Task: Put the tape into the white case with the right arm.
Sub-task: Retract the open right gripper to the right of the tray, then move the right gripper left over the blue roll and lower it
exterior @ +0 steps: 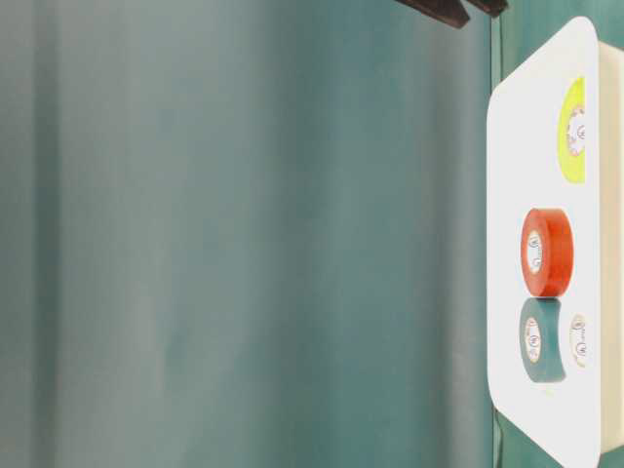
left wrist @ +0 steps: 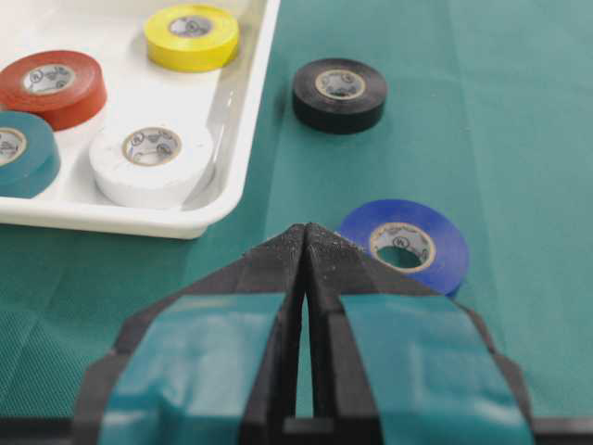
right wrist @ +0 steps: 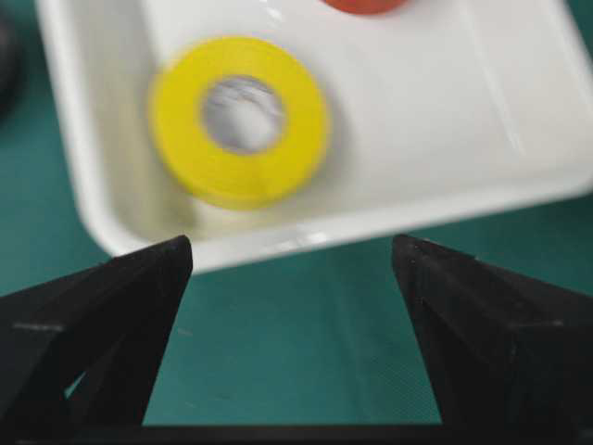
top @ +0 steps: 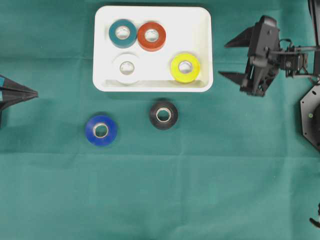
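Here: glossy white case [top: 202, 30], rounded rim, 4 rolls inside; right arm [top: 265, 55] pointed jaws apart, empty; left gripper [left wrist: 306, 243] jaws closed.

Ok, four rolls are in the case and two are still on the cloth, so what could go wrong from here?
1. The black roll lies close to the white case; the open right gripper might clip the rim when reaching for it.
2. The white roll and yellow roll crowd the near wall, so a roll dropped there could land on one.
3. The blue roll lies towards the shut left gripper, a long reach across.
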`<action>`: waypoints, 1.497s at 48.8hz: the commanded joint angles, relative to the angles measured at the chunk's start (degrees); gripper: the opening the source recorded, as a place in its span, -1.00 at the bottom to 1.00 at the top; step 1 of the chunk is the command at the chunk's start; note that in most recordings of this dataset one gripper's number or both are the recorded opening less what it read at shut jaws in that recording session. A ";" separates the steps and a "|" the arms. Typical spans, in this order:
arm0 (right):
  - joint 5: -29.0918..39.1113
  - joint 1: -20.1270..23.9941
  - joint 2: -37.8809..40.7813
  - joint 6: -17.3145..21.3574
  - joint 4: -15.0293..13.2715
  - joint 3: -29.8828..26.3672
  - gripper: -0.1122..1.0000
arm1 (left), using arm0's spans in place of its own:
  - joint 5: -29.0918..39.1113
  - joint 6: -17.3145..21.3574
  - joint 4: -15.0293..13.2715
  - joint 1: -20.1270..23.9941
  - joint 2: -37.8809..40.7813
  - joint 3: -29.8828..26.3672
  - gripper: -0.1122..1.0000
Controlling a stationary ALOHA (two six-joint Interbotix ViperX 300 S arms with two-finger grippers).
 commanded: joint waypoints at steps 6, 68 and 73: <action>-1.67 6.94 -0.53 0.09 0.00 0.62 0.30 | -0.26 0.00 -0.09 0.18 0.44 -0.70 -0.79; -4.13 21.97 21.62 -0.70 -0.62 -19.16 0.30 | -0.26 0.00 -0.09 0.18 0.44 -0.70 -0.79; -3.96 23.55 25.66 -0.62 -0.70 -24.08 0.30 | -0.26 0.00 -0.09 0.18 0.44 -0.70 -0.79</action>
